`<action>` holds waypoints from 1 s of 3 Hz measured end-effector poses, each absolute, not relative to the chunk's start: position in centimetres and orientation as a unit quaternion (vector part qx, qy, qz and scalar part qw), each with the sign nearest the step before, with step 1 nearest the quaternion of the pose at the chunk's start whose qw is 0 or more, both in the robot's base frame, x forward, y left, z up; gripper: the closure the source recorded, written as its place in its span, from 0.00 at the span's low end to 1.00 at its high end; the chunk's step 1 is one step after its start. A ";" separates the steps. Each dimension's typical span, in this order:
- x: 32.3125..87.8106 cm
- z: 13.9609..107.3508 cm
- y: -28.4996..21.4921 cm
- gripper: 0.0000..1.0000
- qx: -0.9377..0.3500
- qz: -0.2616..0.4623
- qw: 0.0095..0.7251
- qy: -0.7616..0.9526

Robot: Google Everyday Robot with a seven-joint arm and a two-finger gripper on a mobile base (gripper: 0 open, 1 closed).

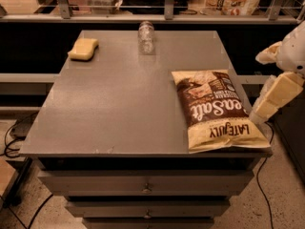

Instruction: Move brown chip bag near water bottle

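The brown chip bag (214,109) lies flat on the grey table (119,104) at its front right corner, with its cream "LATE JULY" end toward the front edge. The water bottle (146,36) is small and clear and lies at the table's back edge, near the middle. My gripper (257,87) hangs just off the table's right edge, beside the bag and not touching it. Its two cream fingers (276,94) stand apart and hold nothing.
A yellow sponge (84,49) lies at the back left of the table. Drawers (145,185) sit under the tabletop. A railing with bags and packages behind it (167,4) runs along the back. Cables (14,137) lie on the floor at the left.
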State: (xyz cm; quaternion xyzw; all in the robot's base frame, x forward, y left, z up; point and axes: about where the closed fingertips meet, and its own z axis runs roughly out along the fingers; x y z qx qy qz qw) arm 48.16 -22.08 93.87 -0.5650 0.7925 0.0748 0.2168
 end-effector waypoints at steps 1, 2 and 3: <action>48.2 93.9 -22.1 0.00 -0.565 0.075 0.217 0.793; 48.4 92.8 -22.3 0.00 -0.538 0.085 0.231 0.806; 49.2 89.7 -21.4 0.00 -0.483 0.106 0.247 0.833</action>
